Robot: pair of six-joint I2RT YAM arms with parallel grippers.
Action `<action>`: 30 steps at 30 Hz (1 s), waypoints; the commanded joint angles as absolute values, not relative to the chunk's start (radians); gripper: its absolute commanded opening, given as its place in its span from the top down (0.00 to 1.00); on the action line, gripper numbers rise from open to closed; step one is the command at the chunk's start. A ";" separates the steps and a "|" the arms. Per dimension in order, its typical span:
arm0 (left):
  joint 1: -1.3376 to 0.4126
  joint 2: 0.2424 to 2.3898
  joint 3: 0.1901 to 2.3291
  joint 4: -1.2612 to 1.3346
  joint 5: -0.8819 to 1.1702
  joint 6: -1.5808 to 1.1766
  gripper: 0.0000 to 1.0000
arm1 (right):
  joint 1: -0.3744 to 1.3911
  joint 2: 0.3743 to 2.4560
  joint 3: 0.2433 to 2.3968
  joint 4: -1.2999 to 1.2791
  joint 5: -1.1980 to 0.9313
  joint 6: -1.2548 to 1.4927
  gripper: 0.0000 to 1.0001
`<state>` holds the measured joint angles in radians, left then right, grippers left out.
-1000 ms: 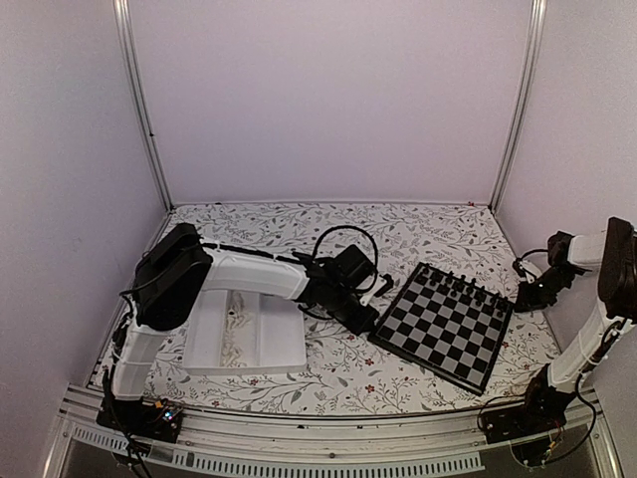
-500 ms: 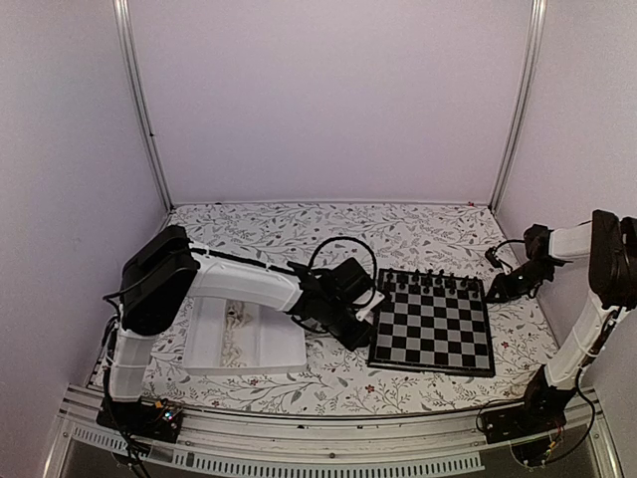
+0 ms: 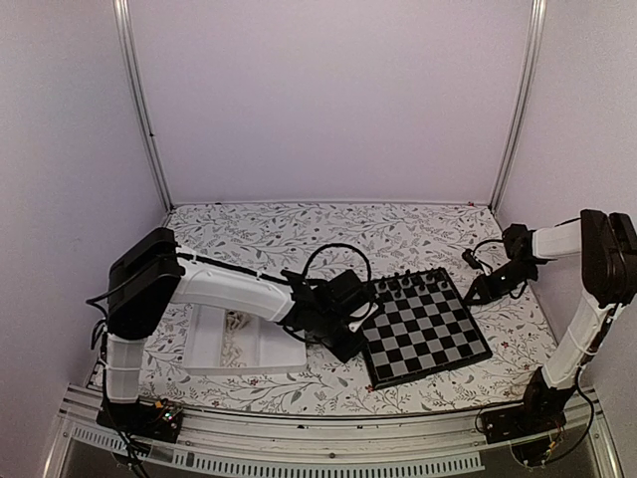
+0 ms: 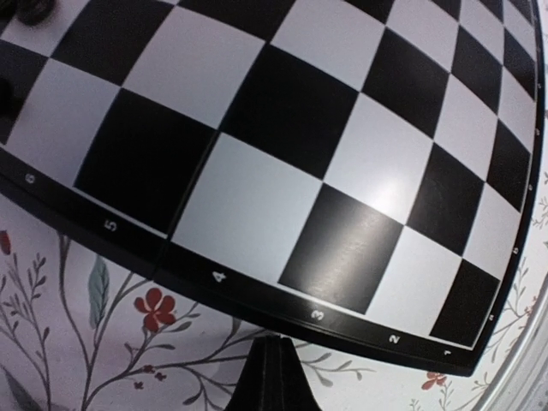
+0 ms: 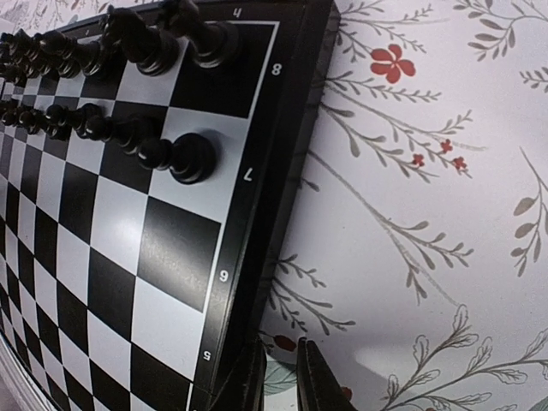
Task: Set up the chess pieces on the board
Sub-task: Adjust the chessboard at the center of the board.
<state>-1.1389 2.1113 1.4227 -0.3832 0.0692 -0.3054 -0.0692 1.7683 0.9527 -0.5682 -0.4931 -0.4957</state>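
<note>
The board lies slightly turned on the floral cloth, with black chess pieces in two rows along its far edge. My left gripper is shut, its tip at the board's left border. In the left wrist view the shut fingers nearly touch the numbered border of the board. My right gripper is low at the board's far right side. In the right wrist view it is barely open and holds nothing, its left finger against the board's side wall. Black pawns stand close by.
A white compartment tray sits left of the board, under the left arm, with small pale things inside that are too small to make out. Walls and metal posts close in the table. A dark cable loops over the left wrist.
The board has turned counterclockwise and slid left and nearer. My right gripper moved left along its far right side. My left arm drew back to the left.
</note>
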 commanded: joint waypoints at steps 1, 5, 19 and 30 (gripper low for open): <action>-1.131 2.037 1.377 -0.415 -0.050 -0.338 1.00 | -0.025 1.754 0.902 -0.639 -0.487 -0.492 0.84; -1.113 1.993 1.355 -0.441 -0.098 -0.316 1.00 | -0.007 1.718 0.888 -0.668 -0.492 -0.516 0.83; -1.086 1.716 1.374 -0.632 -0.269 -0.349 0.72 | 0.022 1.596 1.001 -0.800 -0.522 -0.629 0.76; -0.943 1.490 1.097 -0.746 -0.297 -0.524 0.63 | 0.049 1.528 1.115 -0.859 -0.781 -0.675 0.64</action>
<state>-0.9741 1.5414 1.2015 -0.7021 -0.3008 -0.4709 0.0227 1.5658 1.0771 -0.8139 -0.6514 -0.6334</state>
